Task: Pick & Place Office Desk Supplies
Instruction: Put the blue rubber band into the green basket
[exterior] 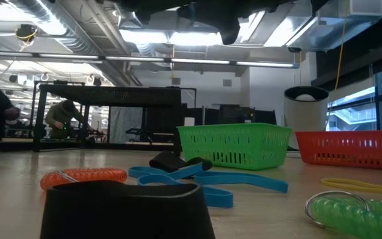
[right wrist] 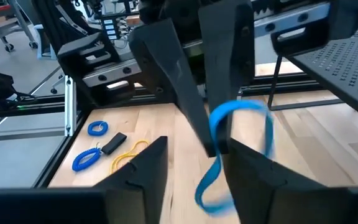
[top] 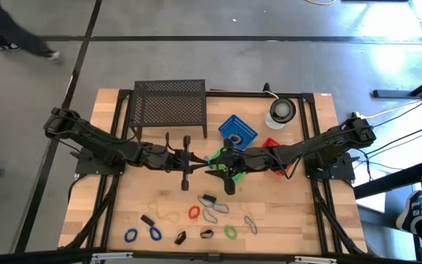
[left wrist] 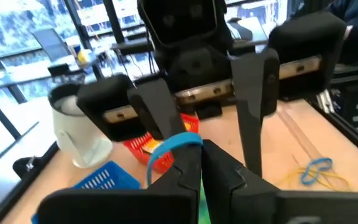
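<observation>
**Two grippers meet on a blue loop at mid-bench**

The left gripper (top: 187,163) hangs over the bench's (top: 123,198) middle, its fingers pressed together on a thin blue loop (right wrist: 229,134). The right gripper (top: 222,164) faces it, fingers (right wrist: 143,168) spread around the same band. More loops and black clips (top: 147,220) lie scattered along the front edge. Green basket (exterior: 234,145) and red basket (exterior: 350,147) sit right of centre
</observation>
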### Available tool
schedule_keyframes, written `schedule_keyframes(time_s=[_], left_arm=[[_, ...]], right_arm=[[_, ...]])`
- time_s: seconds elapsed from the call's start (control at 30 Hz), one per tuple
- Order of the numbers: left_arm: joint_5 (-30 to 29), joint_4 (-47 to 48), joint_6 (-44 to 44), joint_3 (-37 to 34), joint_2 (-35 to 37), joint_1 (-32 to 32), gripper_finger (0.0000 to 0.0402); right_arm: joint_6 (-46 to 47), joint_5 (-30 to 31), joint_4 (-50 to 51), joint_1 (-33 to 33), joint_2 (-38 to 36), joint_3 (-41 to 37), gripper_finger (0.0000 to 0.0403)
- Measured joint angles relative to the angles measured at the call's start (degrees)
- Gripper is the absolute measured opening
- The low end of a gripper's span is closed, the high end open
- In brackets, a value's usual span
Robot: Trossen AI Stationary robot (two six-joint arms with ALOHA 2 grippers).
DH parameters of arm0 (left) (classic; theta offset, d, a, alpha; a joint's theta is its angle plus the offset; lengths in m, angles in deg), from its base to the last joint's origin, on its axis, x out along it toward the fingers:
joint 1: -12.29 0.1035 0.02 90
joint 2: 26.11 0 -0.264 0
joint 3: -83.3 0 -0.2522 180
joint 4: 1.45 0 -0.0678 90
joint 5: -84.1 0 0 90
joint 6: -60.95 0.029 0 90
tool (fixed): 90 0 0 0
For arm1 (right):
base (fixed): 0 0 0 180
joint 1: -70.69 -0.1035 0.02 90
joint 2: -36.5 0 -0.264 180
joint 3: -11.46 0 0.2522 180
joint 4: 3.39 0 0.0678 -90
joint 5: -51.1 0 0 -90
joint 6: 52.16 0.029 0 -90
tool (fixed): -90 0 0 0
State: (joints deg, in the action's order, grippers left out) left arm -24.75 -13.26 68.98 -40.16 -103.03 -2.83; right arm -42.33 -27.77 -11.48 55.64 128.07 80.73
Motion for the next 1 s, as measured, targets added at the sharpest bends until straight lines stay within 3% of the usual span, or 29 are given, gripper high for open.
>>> schedule_keyframes(time_s=[0.33,0.5,0.7,0.87,1.0], left_arm=[[-0.1,-1.7,0.3,0.0,0.0,0.0,0.0011],[-0.1,-1.6,-3.6,0.0,0.0,0.0,0.0025],[-0.2,2.5,-9.0,0.0,0.0,-0.1,0.0073],[-0.9,9.2,-14.8,0.0,0.0,-0.1,0.0117],[-1.2,14.9,-19.6,0.0,0.0,-0.1,0.0135]], right_arm=[[-1.3,0.0,1.3,0.0,0.0,0.0,0.001],[-1.1,0.0,1.3,0.0,0.0,0.0,0.001],[-0.6,2.2,4.4,0.1,0.0,0.0,0.0005],[3.5,9.9,13.5,1.3,-0.5,0.0,0.0005],[9.7,10.6,21.3,3.3,-0.7,0.0,0.0005]])
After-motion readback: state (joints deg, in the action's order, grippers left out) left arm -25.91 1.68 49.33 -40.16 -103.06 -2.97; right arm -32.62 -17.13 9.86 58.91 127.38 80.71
